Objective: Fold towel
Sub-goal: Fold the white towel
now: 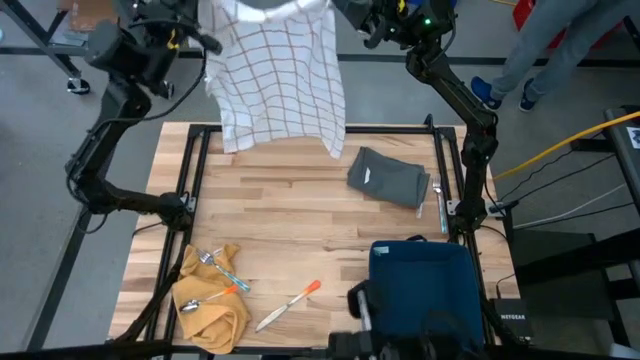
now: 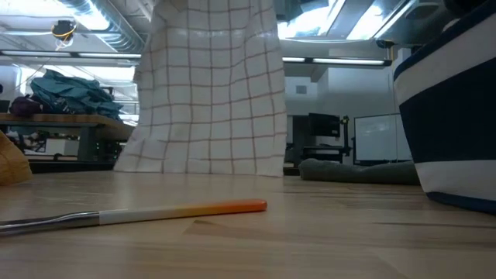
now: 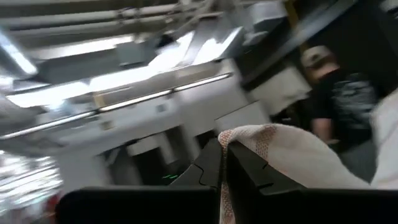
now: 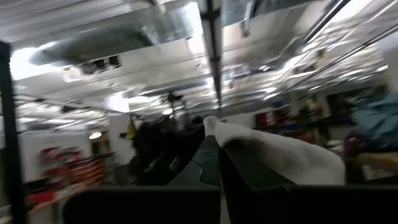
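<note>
White checked towel point(image 1: 280, 85) hangs spread in the air above the table's far edge, its lower hem just clear of the wood, probably lifted so it drapes flat before folding. Each upper corner is pinched: left gripper point(image 3: 222, 163) clenched on one, right gripper point(image 4: 214, 152) clenched on the other. Nearer than the towel, the butcher-block table point(image 1: 290, 210) carries a navy-and-white bag point(image 1: 425, 290), a folded grey cloth point(image 1: 388, 178), a mustard cloth point(image 1: 212, 308) with cutlery, and an orange-tipped utensil point(image 1: 290, 303). Beyond the towel a person's legs point(image 1: 535, 55) stand in the workshop.
</note>
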Controlling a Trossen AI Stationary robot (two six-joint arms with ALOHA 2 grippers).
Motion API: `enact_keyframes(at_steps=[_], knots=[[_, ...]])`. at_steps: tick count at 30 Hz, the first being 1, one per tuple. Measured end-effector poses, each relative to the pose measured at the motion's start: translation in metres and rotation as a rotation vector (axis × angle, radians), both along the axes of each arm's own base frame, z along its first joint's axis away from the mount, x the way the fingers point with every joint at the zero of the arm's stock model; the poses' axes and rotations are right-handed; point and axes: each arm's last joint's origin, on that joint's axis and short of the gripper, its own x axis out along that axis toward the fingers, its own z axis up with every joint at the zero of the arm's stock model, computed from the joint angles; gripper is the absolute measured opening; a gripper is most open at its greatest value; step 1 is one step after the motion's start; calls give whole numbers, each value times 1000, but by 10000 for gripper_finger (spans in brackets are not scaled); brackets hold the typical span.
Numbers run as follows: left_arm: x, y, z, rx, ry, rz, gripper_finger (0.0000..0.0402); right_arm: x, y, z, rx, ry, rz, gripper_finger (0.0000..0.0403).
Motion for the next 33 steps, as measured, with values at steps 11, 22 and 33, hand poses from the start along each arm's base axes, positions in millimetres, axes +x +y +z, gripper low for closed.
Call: enact_keyframes(at_steps=[11,22,33], knots=[[-30,-49,13,53,-56,-166,5,-10,20,15,63,0,149,1],[-60,-83,20,67,-161,-272,5,-11,71,38,17,-55,260,1],[-66,-88,22,96,-161,-265,5,-1,91,42,40,-127,210,1]])
